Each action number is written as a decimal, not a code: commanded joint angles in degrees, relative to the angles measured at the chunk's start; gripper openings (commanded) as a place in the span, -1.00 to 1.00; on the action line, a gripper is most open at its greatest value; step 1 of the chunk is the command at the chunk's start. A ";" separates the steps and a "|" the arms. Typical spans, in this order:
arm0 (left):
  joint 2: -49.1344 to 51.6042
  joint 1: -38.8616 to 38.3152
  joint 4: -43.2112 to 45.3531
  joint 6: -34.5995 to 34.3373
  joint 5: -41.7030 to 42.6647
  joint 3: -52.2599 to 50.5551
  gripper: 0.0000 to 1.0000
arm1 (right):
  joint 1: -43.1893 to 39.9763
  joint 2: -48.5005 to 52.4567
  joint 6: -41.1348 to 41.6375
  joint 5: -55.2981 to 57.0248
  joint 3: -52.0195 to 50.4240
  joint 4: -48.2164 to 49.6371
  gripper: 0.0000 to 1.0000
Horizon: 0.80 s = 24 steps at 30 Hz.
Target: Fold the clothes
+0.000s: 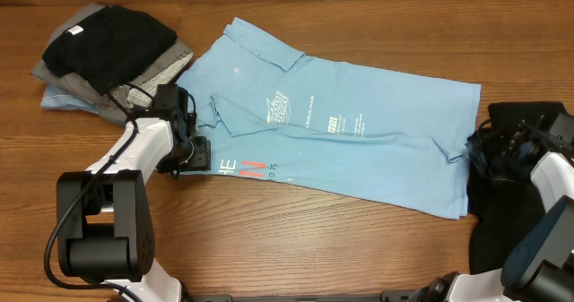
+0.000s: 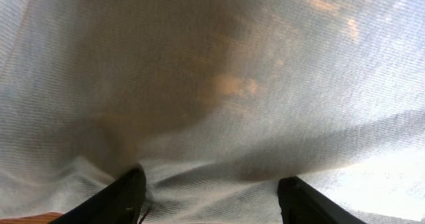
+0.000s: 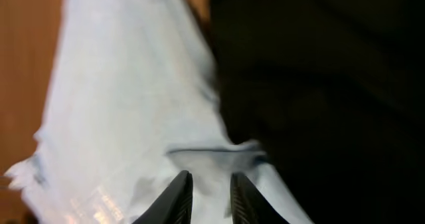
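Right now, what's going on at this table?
A blue shirt lies spread on the table for folding. The robot's left hand is open at the shirt's left edge, and the right hand is opening above its right hem. A pile of other clothes sits at the far left.

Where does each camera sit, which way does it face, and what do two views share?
Overhead: above the table, looking down on the blue T-shirt; left arm and right arm show.
Left wrist: on the left gripper, close against the T-shirt fabric; its two fingers show, apart.
Right wrist: on the right gripper, facing the T-shirt's edge beside black cloth; fingers nearly together.
Shared: overhead and right wrist both show T-shirt and black cloth.
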 commanded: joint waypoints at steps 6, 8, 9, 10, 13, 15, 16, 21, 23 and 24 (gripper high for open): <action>2.16 1.14 -1.60 -0.61 -2.38 -2.82 0.36 | 2.64 -0.26 -5.88 -4.11 1.27 -11.54 -0.12; 2.16 1.14 -1.57 -0.61 -2.38 -2.82 0.36 | 4.44 -0.26 -3.13 2.23 0.39 -15.21 -0.12; 2.16 1.14 -1.55 -0.61 -2.38 -2.82 0.36 | 5.53 -0.26 -1.90 4.13 -0.72 -14.97 -0.12; 2.16 1.14 -1.55 -0.61 -2.38 -2.82 0.37 | 6.10 -0.26 -1.14 4.48 -1.57 -13.77 -0.12; 2.16 1.14 -1.46 -0.63 -2.36 -2.82 0.39 | 7.15 -0.26 -0.04 4.28 -4.44 -5.68 -0.12; 2.16 1.14 -1.33 -0.61 -2.38 -2.82 0.41 | 7.15 -0.20 2.12 4.26 -5.90 -0.85 -0.11; 2.16 1.14 -1.33 -0.61 -2.36 -2.82 0.41 | 7.13 -0.15 3.50 4.28 -6.19 0.55 -0.11; 2.16 1.14 -1.77 -0.61 -2.36 -2.82 0.42 | 7.02 -0.15 3.82 5.29 -6.19 3.74 -0.28; 2.16 1.14 -1.77 -0.61 -2.36 -2.82 0.42 | 6.82 -0.15 4.50 6.91 -6.16 4.98 -0.67; 2.16 1.14 -1.75 -0.61 -2.36 -2.82 0.43 | 6.60 -0.15 4.87 7.02 -6.19 5.64 -0.74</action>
